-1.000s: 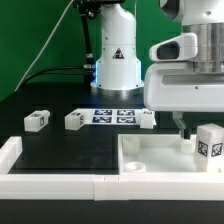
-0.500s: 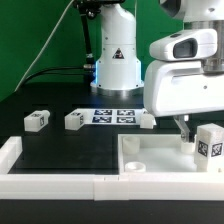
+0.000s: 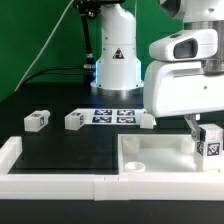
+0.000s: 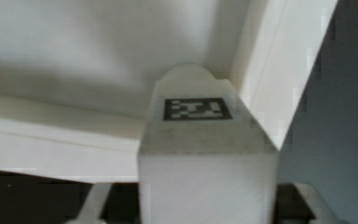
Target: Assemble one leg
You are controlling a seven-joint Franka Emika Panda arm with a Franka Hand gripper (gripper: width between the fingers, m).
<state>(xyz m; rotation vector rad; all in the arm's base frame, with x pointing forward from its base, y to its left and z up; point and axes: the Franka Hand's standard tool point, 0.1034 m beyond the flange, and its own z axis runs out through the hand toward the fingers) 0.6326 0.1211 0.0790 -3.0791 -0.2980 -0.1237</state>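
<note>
The end effector [image 3: 200,128], seemingly clamped on the leg [image 3: 210,143] above the tray-shaped piece [image 3: 150,160] near the table's front right corner, likely next seats it there.

No readable words or nos. Black warning triangle on robot base [image 3: 116,55]. B/w square tags on leg [image 4: 199,108], marker board [image 3: 116,116], other small blocks [image 3: 37,120]; codes only.

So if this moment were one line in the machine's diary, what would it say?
step: assemble one leg | tool: over tray's right corner, gripping leg | leg: upright at tray | other legs: loose on table
</note>
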